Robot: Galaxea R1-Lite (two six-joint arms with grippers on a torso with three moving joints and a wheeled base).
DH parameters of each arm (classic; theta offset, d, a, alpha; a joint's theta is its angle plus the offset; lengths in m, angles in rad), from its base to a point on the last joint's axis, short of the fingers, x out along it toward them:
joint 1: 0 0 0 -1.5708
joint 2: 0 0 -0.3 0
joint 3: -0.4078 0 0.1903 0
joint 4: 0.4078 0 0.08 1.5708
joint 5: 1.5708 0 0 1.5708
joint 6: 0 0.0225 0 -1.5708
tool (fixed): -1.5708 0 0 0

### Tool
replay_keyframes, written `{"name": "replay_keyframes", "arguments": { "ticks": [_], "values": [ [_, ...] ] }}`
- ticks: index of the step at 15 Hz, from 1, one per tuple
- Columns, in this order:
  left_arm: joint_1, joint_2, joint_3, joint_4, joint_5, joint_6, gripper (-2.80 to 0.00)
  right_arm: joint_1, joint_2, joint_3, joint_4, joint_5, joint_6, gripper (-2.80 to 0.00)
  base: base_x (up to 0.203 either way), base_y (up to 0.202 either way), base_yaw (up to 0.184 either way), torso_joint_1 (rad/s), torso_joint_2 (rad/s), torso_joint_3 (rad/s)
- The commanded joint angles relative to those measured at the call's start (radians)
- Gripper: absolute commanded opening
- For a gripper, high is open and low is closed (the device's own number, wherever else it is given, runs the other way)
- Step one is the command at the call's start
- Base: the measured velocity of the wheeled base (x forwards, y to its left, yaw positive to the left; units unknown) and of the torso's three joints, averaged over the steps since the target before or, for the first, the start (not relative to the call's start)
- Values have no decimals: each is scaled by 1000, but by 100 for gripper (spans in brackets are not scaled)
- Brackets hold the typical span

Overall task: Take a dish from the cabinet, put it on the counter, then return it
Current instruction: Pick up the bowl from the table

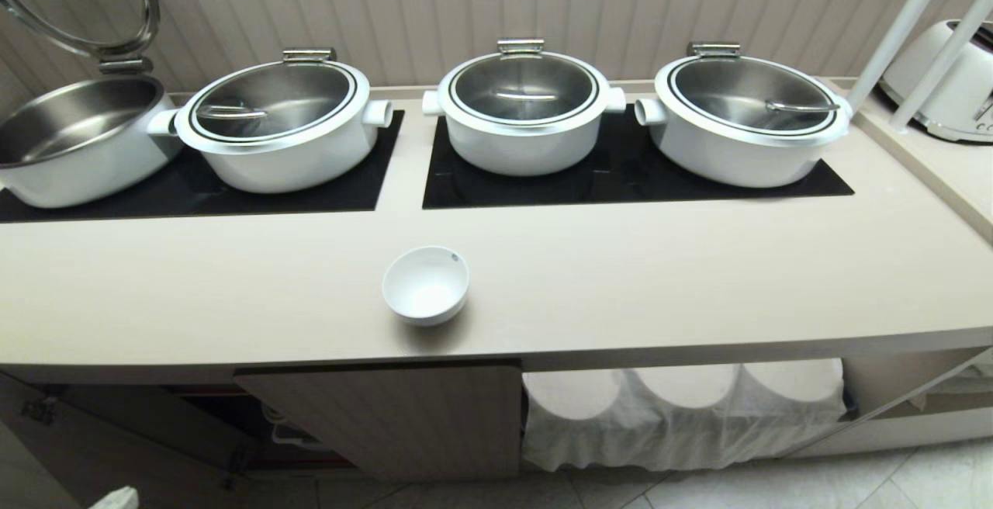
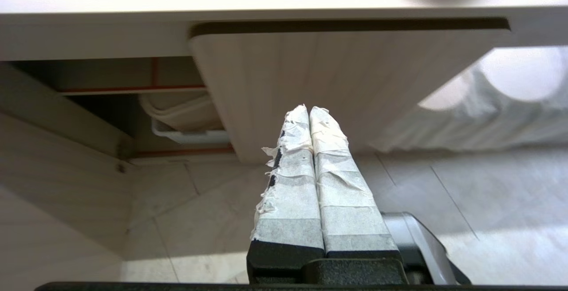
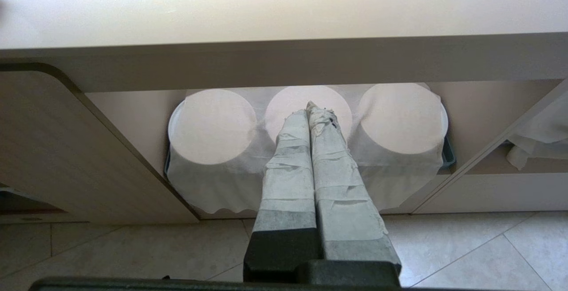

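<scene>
Below the counter's front edge, left gripper and right gripper hang with jaws pressed together, empty. Dish sits near front edge of counter; return to cabinet pending.

Glossy white ceramic dish on smooth matt counter; pots' lids polished metal

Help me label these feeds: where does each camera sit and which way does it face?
Head: high, looking down on the counter and bowl; no arm shows.
Left wrist: low, facing the cabinet door; shut left tool.
Right wrist: low, facing the cloth-covered niche; shut right tool.
All share the counter edge.
</scene>
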Motion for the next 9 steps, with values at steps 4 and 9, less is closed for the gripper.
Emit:
{"name": "replay_keyframes", "arguments": {
  "ticks": [4, 9],
  "values": [
    [162, -228, 20, 183, 88, 91, -280, 0, 0, 0, 0, 0, -1, -280, 0, 0, 0, 0, 0, 0],
    [112, -227, 20, 185, 85, 103, -280, 1, 0, 0, 0, 0, 0, -280, 0, 0, 0, 0, 0, 0]
  ]
}}
